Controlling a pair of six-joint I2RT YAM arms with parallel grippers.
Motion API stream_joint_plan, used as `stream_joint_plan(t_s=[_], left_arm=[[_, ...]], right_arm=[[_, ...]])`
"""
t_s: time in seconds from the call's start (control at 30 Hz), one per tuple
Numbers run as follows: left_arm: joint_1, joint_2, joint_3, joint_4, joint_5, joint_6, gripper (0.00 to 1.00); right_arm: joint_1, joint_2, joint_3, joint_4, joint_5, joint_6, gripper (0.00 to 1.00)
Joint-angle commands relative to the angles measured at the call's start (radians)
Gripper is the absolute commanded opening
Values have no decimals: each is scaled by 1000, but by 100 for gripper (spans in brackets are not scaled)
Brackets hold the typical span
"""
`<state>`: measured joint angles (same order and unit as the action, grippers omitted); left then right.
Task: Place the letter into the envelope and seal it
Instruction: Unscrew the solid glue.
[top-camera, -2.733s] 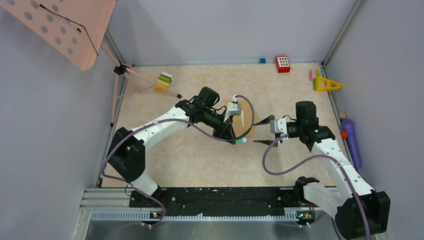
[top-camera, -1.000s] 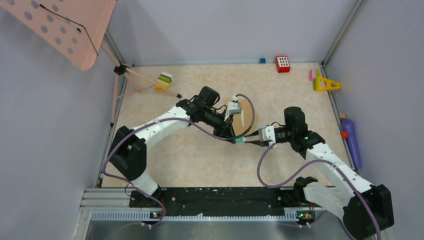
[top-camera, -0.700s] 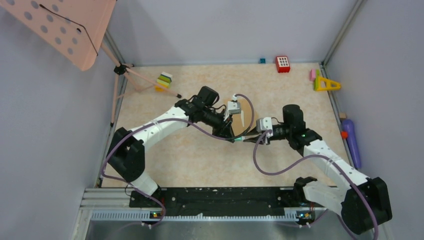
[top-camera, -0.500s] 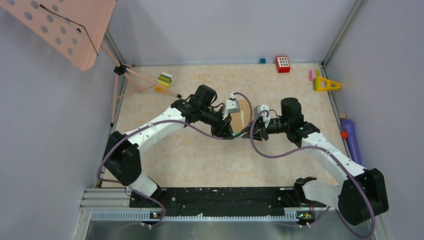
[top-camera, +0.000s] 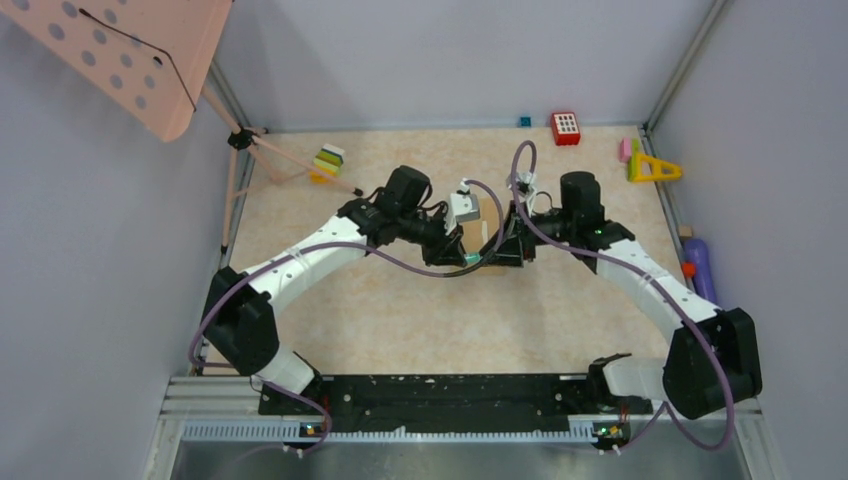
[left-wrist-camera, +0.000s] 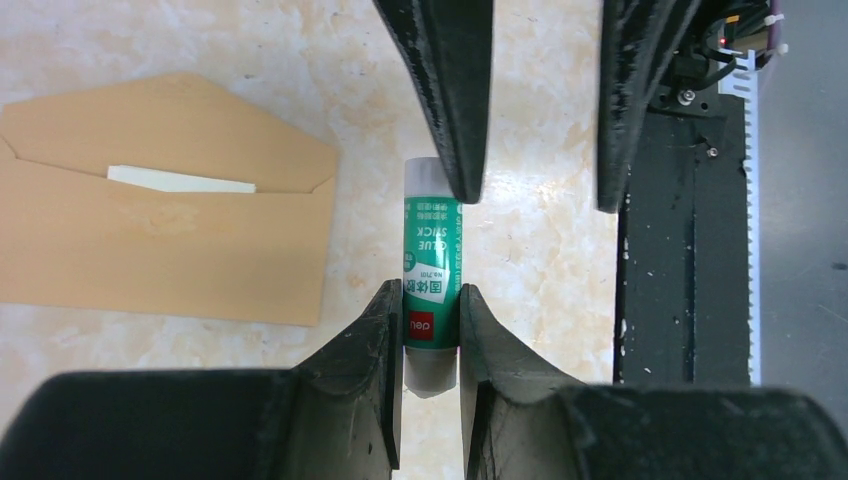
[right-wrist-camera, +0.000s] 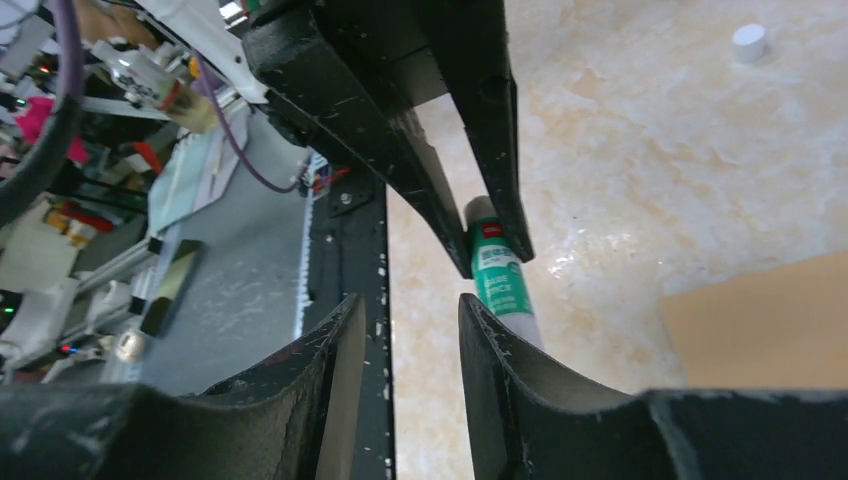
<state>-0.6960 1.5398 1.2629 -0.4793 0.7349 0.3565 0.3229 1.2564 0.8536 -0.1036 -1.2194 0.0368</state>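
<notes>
The left gripper is clamping the lower end of the glue stick. The right gripper is meeting it nose to nose, jaws apart. The stick's free end is lying against one right finger, not between the two, so the right arm should be sidling over to centre it before closing. The envelope is lying flat on the bench at the left of the left wrist view, flap open, with the letter peeking out.
</notes>
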Motion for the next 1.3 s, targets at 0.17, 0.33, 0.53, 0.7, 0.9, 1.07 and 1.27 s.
stream_joint_plan(t_s=[0.17,0.33,0.53,0.7,0.9,1.07,1.27], left_arm=[[4,-36,16,-3,126,38,0],[3,-18,14,-22,193,41,0],[4,0,21,-34,234,39,0],[3,14,25,-43,257,42,0],[3,27,33,-56,259,45,0],[4,31,36,-57,258,45,0],[4,26,35,-53,253,44,0]], right_arm=[[-35,-156,-52,-60,-9,-413,56],[-37,-249,-170,92,-16,-591,58],[-34,-261,-217,51,-74,-804,54],[-32,-264,-224,47,-60,-828,48],[-9,-265,-227,63,-62,-817,46],[14,-265,-233,70,-50,-813,43],[27,-268,-240,42,-30,-845,41]])
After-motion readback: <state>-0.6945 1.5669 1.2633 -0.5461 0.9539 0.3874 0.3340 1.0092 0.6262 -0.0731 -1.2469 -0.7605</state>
